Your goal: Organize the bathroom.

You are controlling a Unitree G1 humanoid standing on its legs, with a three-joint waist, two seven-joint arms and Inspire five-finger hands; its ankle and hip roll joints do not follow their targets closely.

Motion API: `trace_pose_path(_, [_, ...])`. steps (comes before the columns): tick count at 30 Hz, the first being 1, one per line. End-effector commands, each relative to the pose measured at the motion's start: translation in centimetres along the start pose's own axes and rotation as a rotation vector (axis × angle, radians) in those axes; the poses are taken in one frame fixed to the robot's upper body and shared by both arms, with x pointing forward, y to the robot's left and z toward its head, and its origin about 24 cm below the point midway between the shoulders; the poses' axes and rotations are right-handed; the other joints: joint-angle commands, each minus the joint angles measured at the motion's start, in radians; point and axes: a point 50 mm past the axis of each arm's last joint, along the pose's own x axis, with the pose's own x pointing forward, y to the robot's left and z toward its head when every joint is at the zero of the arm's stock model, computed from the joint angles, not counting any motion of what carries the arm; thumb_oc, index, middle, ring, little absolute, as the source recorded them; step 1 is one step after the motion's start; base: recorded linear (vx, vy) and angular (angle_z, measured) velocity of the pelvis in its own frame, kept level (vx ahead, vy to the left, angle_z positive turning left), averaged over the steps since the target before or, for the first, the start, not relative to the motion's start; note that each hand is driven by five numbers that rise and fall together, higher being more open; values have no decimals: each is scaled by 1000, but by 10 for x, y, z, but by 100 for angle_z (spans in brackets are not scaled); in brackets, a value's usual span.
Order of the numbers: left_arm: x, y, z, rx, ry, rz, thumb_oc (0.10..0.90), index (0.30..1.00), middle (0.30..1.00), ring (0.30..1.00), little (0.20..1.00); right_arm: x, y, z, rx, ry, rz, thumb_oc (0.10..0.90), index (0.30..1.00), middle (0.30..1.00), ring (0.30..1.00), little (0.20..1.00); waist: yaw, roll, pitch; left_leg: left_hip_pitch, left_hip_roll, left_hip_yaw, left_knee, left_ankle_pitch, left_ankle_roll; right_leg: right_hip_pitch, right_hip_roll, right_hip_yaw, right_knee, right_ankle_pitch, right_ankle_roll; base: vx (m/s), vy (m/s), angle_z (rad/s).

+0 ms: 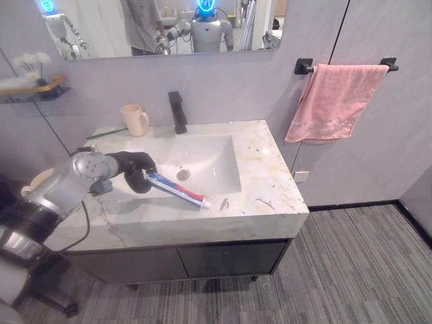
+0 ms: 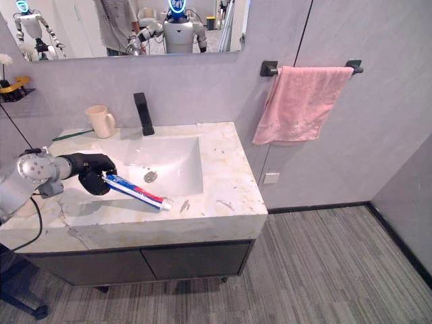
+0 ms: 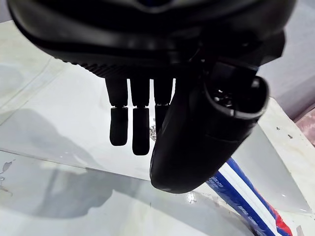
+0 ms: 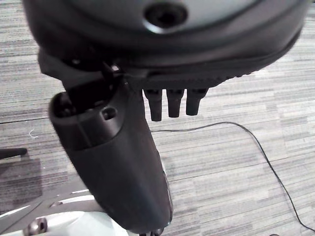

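A red, white and blue toothpaste tube (image 1: 179, 190) slants over the front rim of the white sink basin (image 1: 206, 158). The tube (image 3: 246, 196) also runs out from behind the thumb in the left wrist view. My left hand (image 1: 135, 169) is nearly closed around the tube's left end. The thumb hides the tube's end. A cream mug (image 1: 135, 119) stands at the back left of the marble counter (image 1: 270, 182). My right hand (image 4: 118, 167) hangs open over the grey floor, holding nothing.
A black faucet (image 1: 177, 113) stands behind the basin. A thin green stick (image 1: 106, 133) lies left of the mug. A pink towel (image 1: 334, 101) hangs on a black bar on the back wall, right of the basin. A small wall shelf (image 1: 34, 88) sits at the far left. The mirror reflects a person.
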Motion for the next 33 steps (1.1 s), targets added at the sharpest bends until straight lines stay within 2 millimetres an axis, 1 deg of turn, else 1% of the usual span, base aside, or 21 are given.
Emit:
trace_pose_path(1, [-59,91,26,50,-96,359,400,300,300,300,300,-1,-18,-6,8,46,-51,800,900,900,900,900,15,25,-28,20,-8,-11,12,-60,31,-20,-27,-70,102,-65,89,0,0,0])
trace_pose_path(12, [-59,88,17,61,-108,344,400,300,300,300,300,-3,-21,1,22,34,-48,800,900,900,900,900,33,24,-29,16,-12,-25,9,-58,34,-15,-24,-71,101,-66,86,-6,3,4])
trace_pose_path(20, [-59,83,11,76,-93,302,400,300,300,300,300,-3,-21,4,32,34,-44,800,900,900,900,900,41,27,-28,16,-15,-30,8,-59,34,-18,-23,-69,103,-65,87,-3,3,2])
trace_pose_path(23, [-58,81,9,80,-81,283,400,300,300,300,300,-3,-22,3,29,35,-45,800,900,900,900,900,41,28,-27,16,-16,-29,8,-60,34,-19,-23,-69,104,-66,87,0,0,0])
trace_pose_path(27, [-55,76,0,93,-21,257,400,300,300,300,300,-4,-24,2,22,39,-51,800,900,900,900,900,41,31,-17,14,-18,-33,12,-62,37,-23,-23,-67,111,-71,85,0,0,0])
trace_pose_path(33, [-53,75,-5,99,8,242,400,300,300,300,300,-3,-28,-3,23,51,-58,800,900,900,900,900,34,32,-3,9,-20,-34,10,-64,39,-32,-23,-65,114,-72,86,0,0,0])
